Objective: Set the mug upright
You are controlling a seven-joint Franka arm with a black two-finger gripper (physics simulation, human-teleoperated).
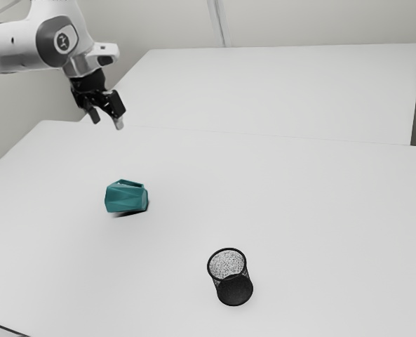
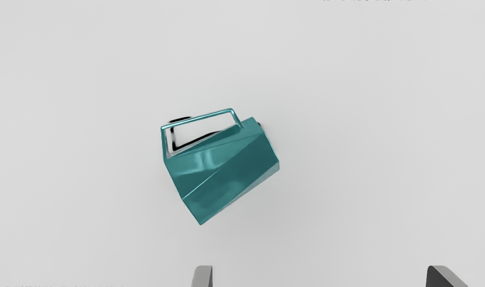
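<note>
Mug (image 1: 126, 198), teal, faceted: on its side on the white table (image 1: 313, 210), left of centre in the exterior view. Gripper (image 1: 106, 121), black, two-finger: empty, fingers spread, upper left of that frame, above and apart from the mug. Relation governing the approach: mug beyond the fingertips, off toward one finger rather than midway; long axis aslant to the line joining them; handle (image 2: 198, 117) on the side away from the fingers. Righting likely needs a wrist turn first.
</note>
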